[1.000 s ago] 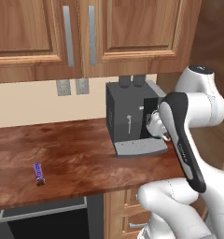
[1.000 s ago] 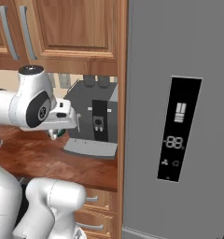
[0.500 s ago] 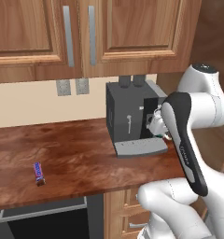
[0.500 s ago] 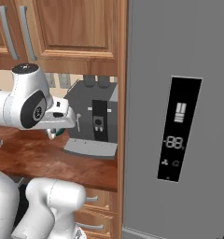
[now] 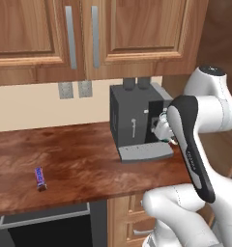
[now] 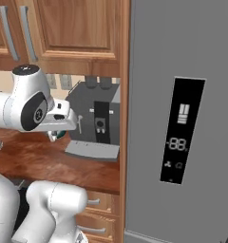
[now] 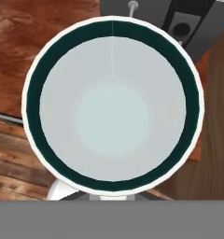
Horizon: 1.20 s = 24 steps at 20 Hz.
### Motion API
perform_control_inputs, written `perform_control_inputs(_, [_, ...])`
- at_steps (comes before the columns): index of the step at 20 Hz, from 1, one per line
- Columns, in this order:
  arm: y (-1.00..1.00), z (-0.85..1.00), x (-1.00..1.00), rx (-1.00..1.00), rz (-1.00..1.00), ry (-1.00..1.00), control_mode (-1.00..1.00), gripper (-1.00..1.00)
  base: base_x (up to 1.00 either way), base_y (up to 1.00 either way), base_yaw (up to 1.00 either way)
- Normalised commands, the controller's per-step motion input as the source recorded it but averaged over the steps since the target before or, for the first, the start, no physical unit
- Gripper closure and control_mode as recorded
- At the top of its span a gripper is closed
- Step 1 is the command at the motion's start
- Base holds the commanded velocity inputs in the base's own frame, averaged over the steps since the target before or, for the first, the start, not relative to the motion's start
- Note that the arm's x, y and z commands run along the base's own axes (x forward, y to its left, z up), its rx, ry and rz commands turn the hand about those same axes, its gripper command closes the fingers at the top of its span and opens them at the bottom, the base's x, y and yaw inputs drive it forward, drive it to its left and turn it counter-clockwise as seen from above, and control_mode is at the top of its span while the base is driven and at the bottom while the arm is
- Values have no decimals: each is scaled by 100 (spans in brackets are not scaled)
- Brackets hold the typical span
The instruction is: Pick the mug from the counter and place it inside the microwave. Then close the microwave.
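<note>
My gripper (image 5: 161, 126) is shut on the mug (image 5: 161, 131), holding it in the air just above the counter (image 5: 79, 164), right in front of the coffee machine. The hand view looks straight down into the mug (image 7: 113, 116): white rim, teal-green inner wall, pale bottom, with my fingers hidden behind it. In the right base view the mug (image 6: 57, 135) peeks out below the hand, over the counter (image 6: 35, 159). The microwave is out of view.
A dark grey coffee machine (image 5: 135, 120) (image 6: 94, 114) stands at the counter's right end, close behind the mug. A small blue candy bar (image 5: 39, 177) lies at the left. A grey fridge (image 6: 182, 118) walls the right side. Wooden cabinets (image 5: 89, 34) hang overhead.
The arm's upper links have shifted slightly. The mug stays in the grip at almost the same spot before the coffee machine.
</note>
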Motion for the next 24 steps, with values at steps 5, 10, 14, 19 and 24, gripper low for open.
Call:
perform_control_inputs(5, [0,0,0,0,0,0,100,100,-56,0,0])
perform_control_inputs(10, [0,0,0,0,0,0,100,100,-57,0,0])
perform_control_inputs(14, [0,0,0,0,0,0,100,100,-69,0,0])
perform_control_inputs(19, [0,0,0,0,0,0,100,100,-68,0,-1])
perform_control_inputs(24, [0,0,0,0,0,0,100,100,-61,-13,-29])
